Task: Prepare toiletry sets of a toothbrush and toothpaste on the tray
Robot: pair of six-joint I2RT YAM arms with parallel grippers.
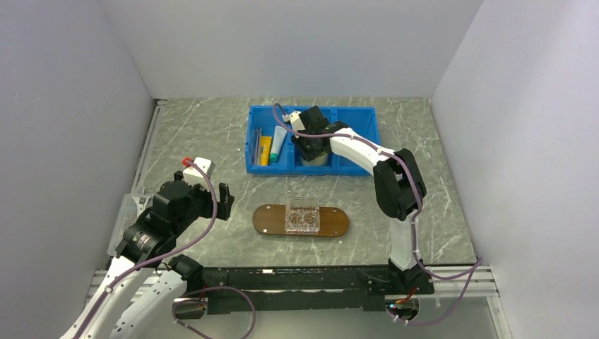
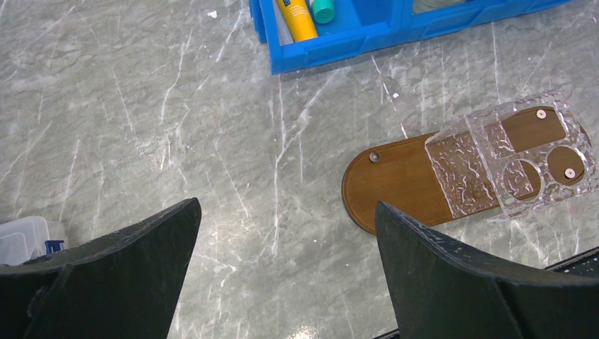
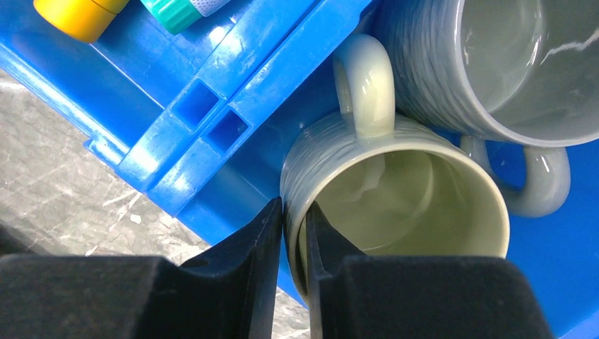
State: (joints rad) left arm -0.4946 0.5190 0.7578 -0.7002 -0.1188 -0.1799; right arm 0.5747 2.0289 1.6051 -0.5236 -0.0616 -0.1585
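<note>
The dark-brown wooden tray (image 1: 268,220) (image 2: 395,183) lies mid-table with a clear square holder (image 1: 302,218) (image 2: 516,159) on top of it. In the left compartment of the blue bin (image 1: 360,113) lie a yellow tube (image 1: 265,150) (image 3: 78,14), a white tube with a teal end (image 1: 278,143) (image 3: 176,10) and thin toothbrushes (image 1: 257,141). My right gripper (image 3: 295,212) (image 1: 311,152) reaches into the middle compartment, its fingers clamped on the rim wall of a pale green mug (image 3: 424,205). My left gripper (image 2: 286,212) (image 1: 224,201) hangs wide open over bare table left of the tray, holding nothing.
A grey mug (image 3: 494,63) stands against the pale green one in the same bin compartment. The bin's divider wall (image 3: 212,120) runs close beside my right fingers. A clear plastic container (image 2: 21,240) sits at the table's left edge.
</note>
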